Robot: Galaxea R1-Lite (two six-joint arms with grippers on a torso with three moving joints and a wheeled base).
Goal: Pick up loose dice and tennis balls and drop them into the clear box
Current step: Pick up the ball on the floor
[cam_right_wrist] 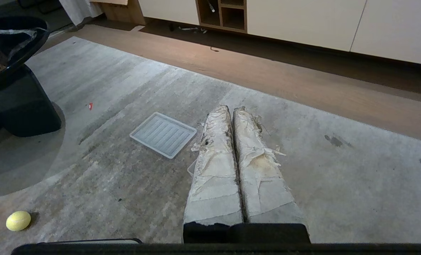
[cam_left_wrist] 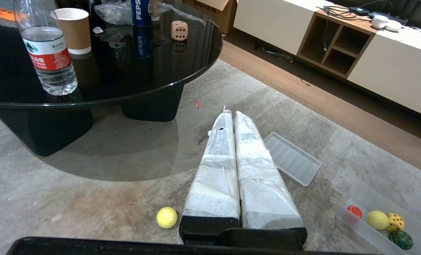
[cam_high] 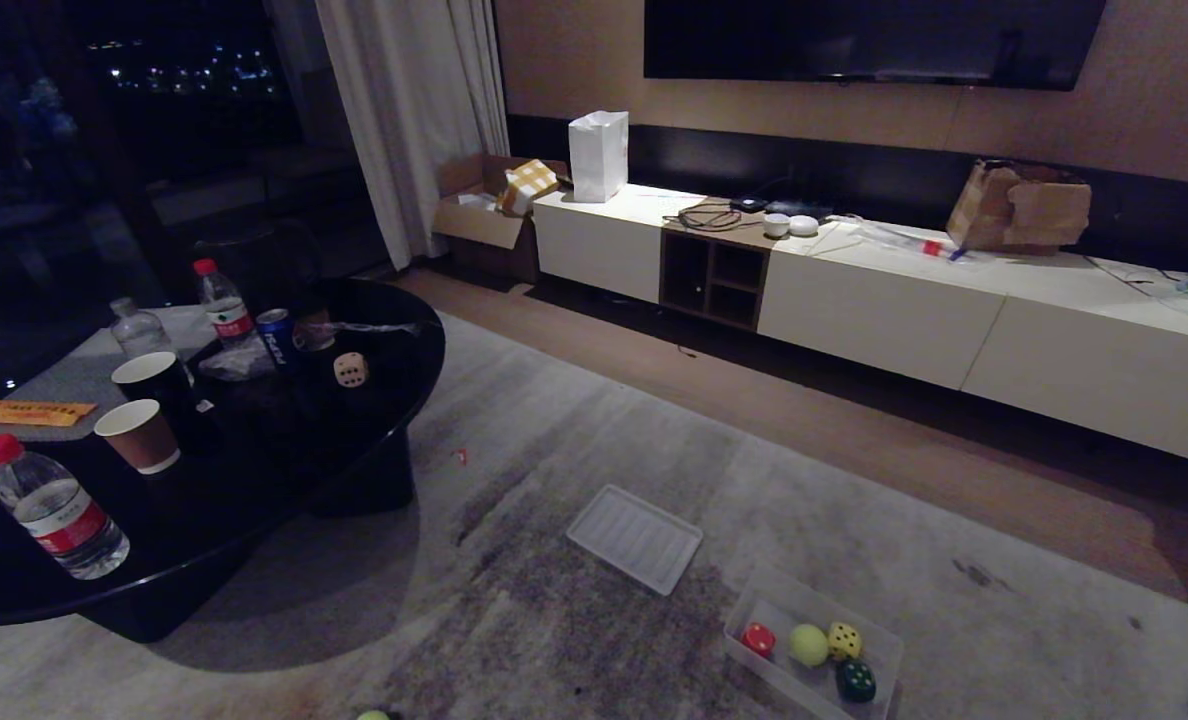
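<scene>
Currently both grippers, left [cam_left_wrist: 230, 117] and right [cam_right_wrist: 230, 111], are closed and empty, parked because die [cam_high: 350, 369] and ball [cam_left_wrist: 167, 217] lie outside box [cam_high: 879, 640].

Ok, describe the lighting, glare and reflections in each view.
Head view: dim, warm room light, dark window upper left. Left wrist view: brighter; the glossy black table mirrors the beige die and Pepsi can. Right wrist view: evenly lit carpet, soft shadow beside the tennis ball.

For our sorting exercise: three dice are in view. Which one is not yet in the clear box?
The beige die on the black table; the yellow die and green die already lie in the clear box.
</scene>
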